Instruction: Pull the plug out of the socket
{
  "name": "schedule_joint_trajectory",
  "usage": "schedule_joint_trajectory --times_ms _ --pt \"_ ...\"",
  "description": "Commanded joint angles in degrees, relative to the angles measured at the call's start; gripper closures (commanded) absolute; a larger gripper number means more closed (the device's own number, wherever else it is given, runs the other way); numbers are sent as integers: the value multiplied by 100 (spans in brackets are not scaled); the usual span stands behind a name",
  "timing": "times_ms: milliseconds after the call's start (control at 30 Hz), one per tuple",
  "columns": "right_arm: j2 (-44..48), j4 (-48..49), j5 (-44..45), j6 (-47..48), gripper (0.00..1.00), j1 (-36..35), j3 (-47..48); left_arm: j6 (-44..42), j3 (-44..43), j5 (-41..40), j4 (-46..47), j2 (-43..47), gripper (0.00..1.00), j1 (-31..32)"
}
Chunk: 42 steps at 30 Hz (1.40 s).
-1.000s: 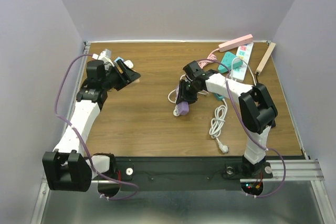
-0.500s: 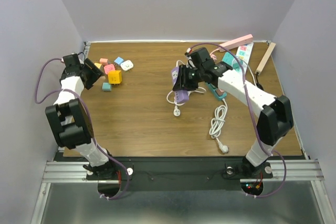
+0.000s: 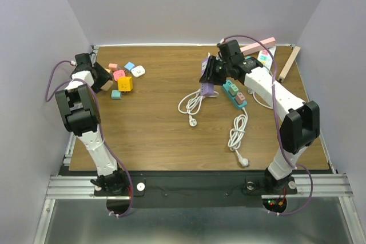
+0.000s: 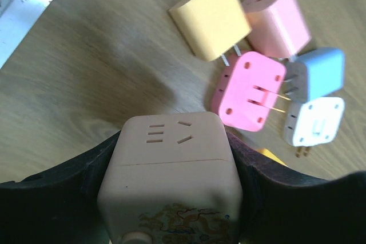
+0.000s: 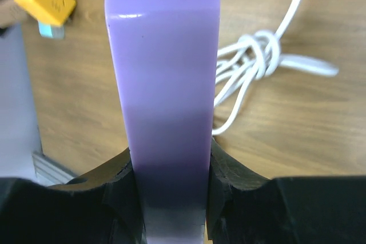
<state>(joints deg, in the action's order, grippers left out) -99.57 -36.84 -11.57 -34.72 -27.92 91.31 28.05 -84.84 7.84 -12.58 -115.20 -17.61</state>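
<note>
Our left tool [image 4: 171,178] has swung to the desk's [image 3: 154,130] far-left corner, clamping a pale pink cube plug [image 4: 170,135] near coloured adapters [image 4: 249,88]. Our right tool [image 5: 169,190], moved rearward, grips the purple plastic socket strip [image 5: 163,84]. Separation looks done, and only setting down remains.

The right hand [image 5: 168,182] clamps a long purple plastic power strip [image 5: 163,72] that extends straight ahead of it. To its right a bundled white cable [image 5: 251,55] lies on the wooden counter [image 5: 286,130]. Ahead on the left sits a yellow cube adapter [image 5: 44,1].
</note>
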Motion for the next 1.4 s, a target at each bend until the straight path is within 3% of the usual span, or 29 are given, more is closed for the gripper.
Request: schedule_joint_trajectory --times_ms 0,33,133,167,300,467,700,967,1133,1367 --pt "-62 239 50 79 100 181 554 25 -253 69 27 -143 38 -15" --pt "-89 239 59 71 100 234 581 16 -226 112 53 -152 34 -6" --pt "-238 247 24 44 100 462 695 -2 -103 218 141 -100 3 -6" --pt "-273 247 -3 70 100 524 739 -19 -60 262 142 -73 1 3" --pt "-685 265 -229 395 100 779 1055 -19 133 367 124 259 1 -6" --pt "-1564 256 -2057 1248 100 815 2353 -19 633 412 71 1181 1 64" --pt "-2355 317 -1137 1117 100 902 3812 -63 1249 605 10 2447 1 354" --pt "-3288 1125 -1972 28 100 1746 5458 -89 1654 746 -34 3249 1 513" --pt "-2999 1819 -1594 -640 100 2395 5029 -116 1743 772 -104 3407 1 504" --pt "-2463 1979 -636 -1098 99 3239 3993 -37 1787 948 -43 3399 1 521"
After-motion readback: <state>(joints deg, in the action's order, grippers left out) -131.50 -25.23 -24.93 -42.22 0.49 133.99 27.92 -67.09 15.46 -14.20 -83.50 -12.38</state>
